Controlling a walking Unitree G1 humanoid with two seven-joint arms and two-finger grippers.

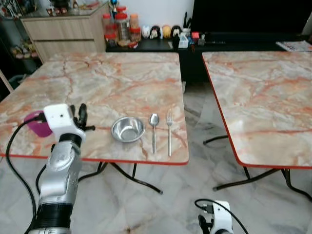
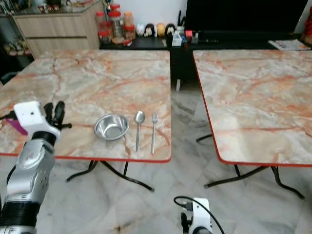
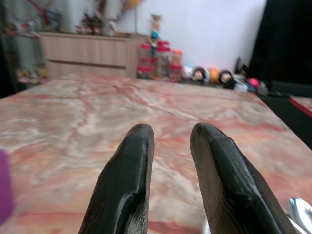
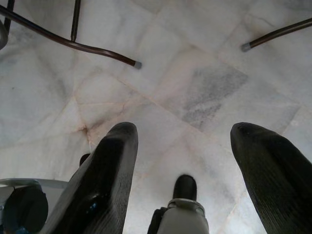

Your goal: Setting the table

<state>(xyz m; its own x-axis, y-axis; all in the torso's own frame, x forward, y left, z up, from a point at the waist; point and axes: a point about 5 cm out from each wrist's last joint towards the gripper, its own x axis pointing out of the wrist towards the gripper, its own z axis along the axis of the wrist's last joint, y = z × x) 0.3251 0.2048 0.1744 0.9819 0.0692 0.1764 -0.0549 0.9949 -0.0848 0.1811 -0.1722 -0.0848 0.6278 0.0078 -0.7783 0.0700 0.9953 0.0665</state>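
So from my seat, the left pincer [image 1: 78,117] is up over the near left part of the pink-veined marble surface [image 1: 112,83], and its two black fingers [image 3: 126,190] are a little apart with nothing between them. Just beside it, on its outer side, sits a purple plastic cup [image 1: 38,124], partly hidden behind the wrist.

Toward the near edge I've got a small round shiny steel bowl [image 1: 127,129], then a silver metal spoon [image 1: 154,130] just beside it, then a silver metal fork [image 1: 169,132], both lying parallel with handles pointing at me. None of them touch.

The right pincer [image 4: 183,161] hangs low over the pale marble floor [image 4: 195,73], fingers wide apart and empty. A second marble surface [image 1: 263,97] stands well apart on the right.
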